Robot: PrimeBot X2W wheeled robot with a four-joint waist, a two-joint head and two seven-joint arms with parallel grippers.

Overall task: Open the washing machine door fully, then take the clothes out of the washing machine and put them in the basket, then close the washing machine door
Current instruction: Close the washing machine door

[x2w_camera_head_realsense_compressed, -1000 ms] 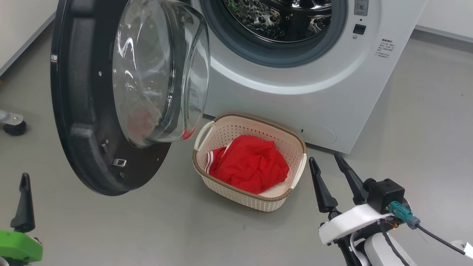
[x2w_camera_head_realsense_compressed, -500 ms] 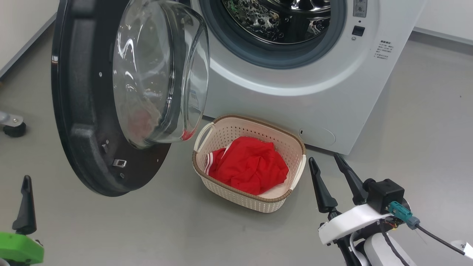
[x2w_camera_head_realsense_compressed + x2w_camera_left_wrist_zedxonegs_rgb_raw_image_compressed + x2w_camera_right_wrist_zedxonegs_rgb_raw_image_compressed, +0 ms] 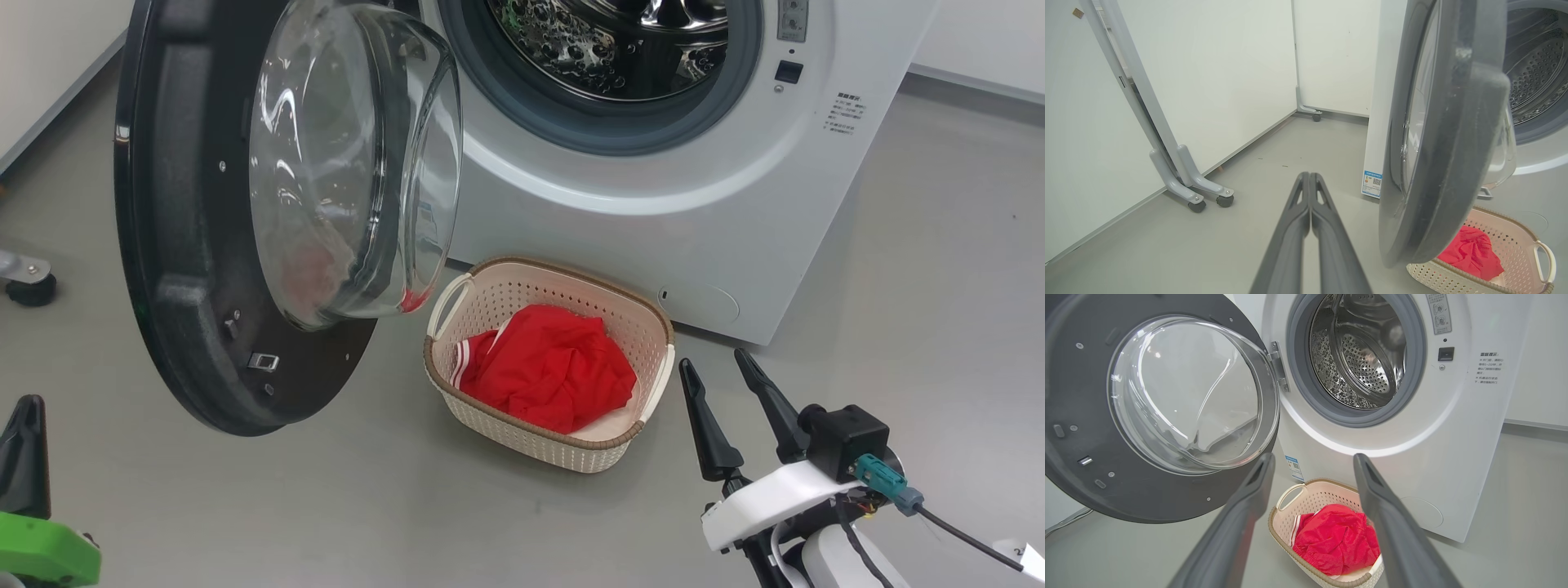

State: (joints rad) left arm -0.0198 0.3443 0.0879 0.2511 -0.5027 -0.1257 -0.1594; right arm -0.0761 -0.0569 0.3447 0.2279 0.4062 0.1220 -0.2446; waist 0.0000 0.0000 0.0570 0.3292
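Now, the left gripper (image 3: 1309, 176) hangs with its dark fingers pressed together, empty, near the large round glossy black washing machine door (image 3: 188, 269), wide open. Bright red, white-trimmed clothes (image 3: 555, 367) lie in the small cream perforated plastic basket (image 3: 522, 426) before the big white front-loading washing machine (image 3: 653, 220); the right gripper (image 3: 713, 360) holds its fingers wide apart. Unloading looks done; closing calls for a push on the door's outer face.

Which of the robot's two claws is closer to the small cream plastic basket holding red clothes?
Right. The right gripper hangs open just right of the cream basket; the shut left gripper sits far left, past the black round door.
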